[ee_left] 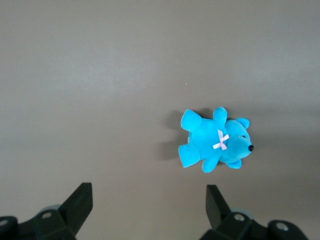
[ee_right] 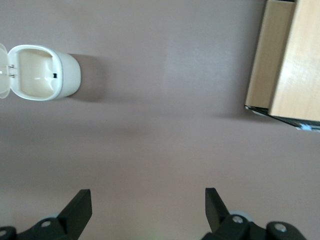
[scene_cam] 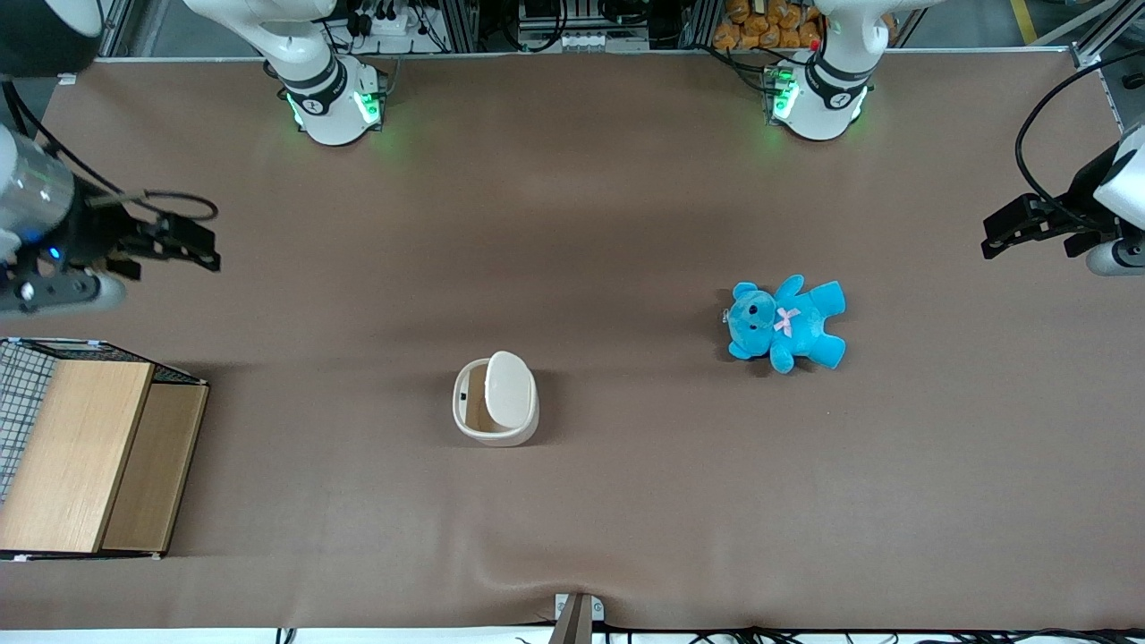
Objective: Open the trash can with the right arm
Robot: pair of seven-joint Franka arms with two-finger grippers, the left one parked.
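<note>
The trash can (scene_cam: 495,401) is a small cream-white bin standing on the brown table, nearer the front camera than the table's middle. Its lid (scene_cam: 509,389) stands swung up, so the hollow inside shows. The right wrist view also shows the trash can (ee_right: 44,73) with its mouth open and nothing visible in it. My right arm's gripper (scene_cam: 199,243) hangs at the working arm's end of the table, well away from the can and farther from the front camera than it. The gripper (ee_right: 148,200) is open, with only bare table between its fingers.
A wooden box with wire mesh (scene_cam: 85,452) sits at the working arm's end, nearer the front camera than the gripper; its edge (ee_right: 285,65) shows from the right wrist. A blue teddy (scene_cam: 786,324) lies toward the parked arm's end.
</note>
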